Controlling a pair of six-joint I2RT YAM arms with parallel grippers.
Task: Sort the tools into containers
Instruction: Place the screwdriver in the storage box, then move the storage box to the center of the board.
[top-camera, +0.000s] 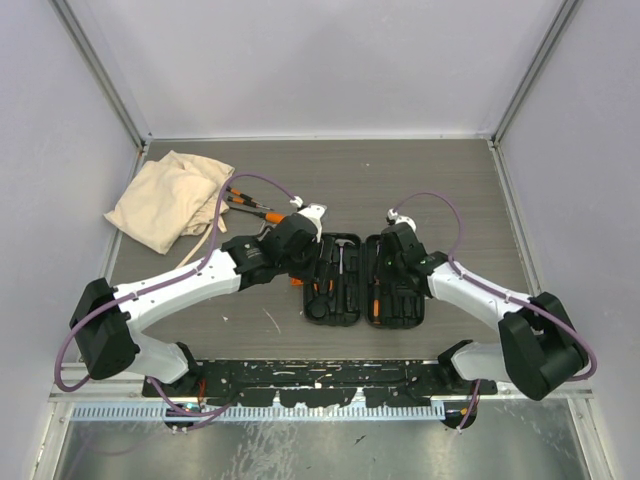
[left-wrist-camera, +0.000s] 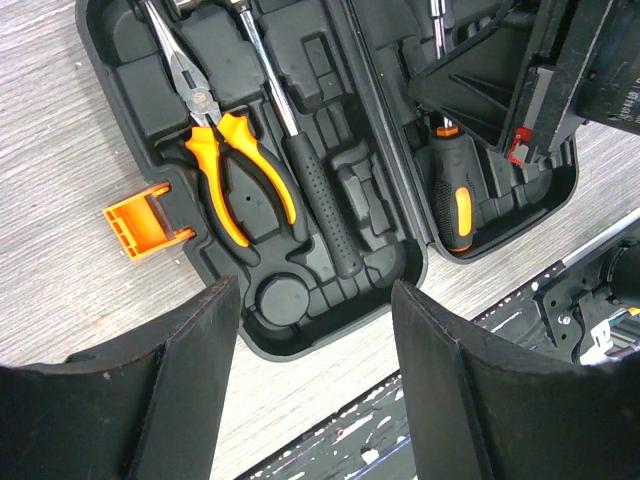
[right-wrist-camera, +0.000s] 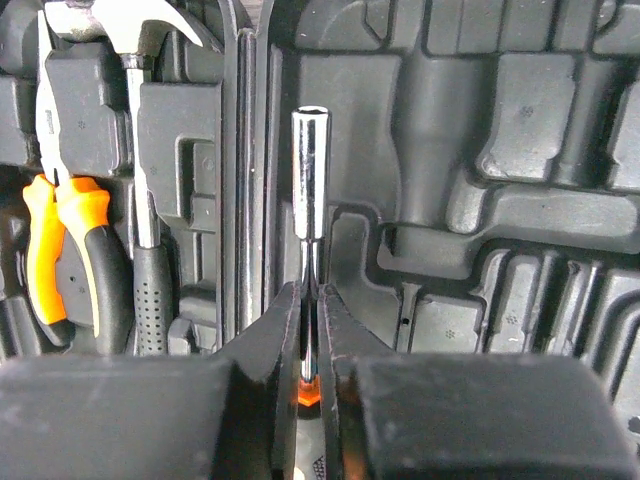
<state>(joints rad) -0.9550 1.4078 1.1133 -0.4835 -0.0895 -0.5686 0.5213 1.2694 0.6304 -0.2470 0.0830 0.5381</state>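
Right gripper (right-wrist-camera: 310, 300): jaws pinched nearly together on the thin steel shaft of a socket-tipped driver (right-wrist-camera: 310, 170). The grip sits just ahead of the orange collar, and the handle is hidden under the gripper body. The shaft points straight out from the fingertips, over the moulded recesses in the right-hand half of the open case (right-wrist-camera: 520, 250).

To the left of this gripper, past the hinge ridge, the hammer (right-wrist-camera: 140, 40) and pliers (right-wrist-camera: 60, 240) lie seated in their pockets.

Left gripper (left-wrist-camera: 310, 330): jaws well apart and holding nothing. It hangs over the near edge of the other case half, with the pliers and hammer handle just beyond its fingertips. An orange latch (left-wrist-camera: 140, 222) sticks out of the case wall off its left finger. Further right, the screwdriver (left-wrist-camera: 455, 200) is the one in the right gripper.

Well away, loose screwdrivers (top-camera: 250, 205) lie on the table (top-camera: 450, 180) next to a cloth bag (top-camera: 165, 200).

Risks, as I judge them:
- A round, smooth shaft in a narrow pinch may swivel or slide, so the heavier handle could droop.
- If the driver is let go out of line with its slot, it may rest on a ridge and sit proud.
- The socket tip could snag a moulded wall and drag the case.
- The arms work close together, so contact near the hinge is possible.
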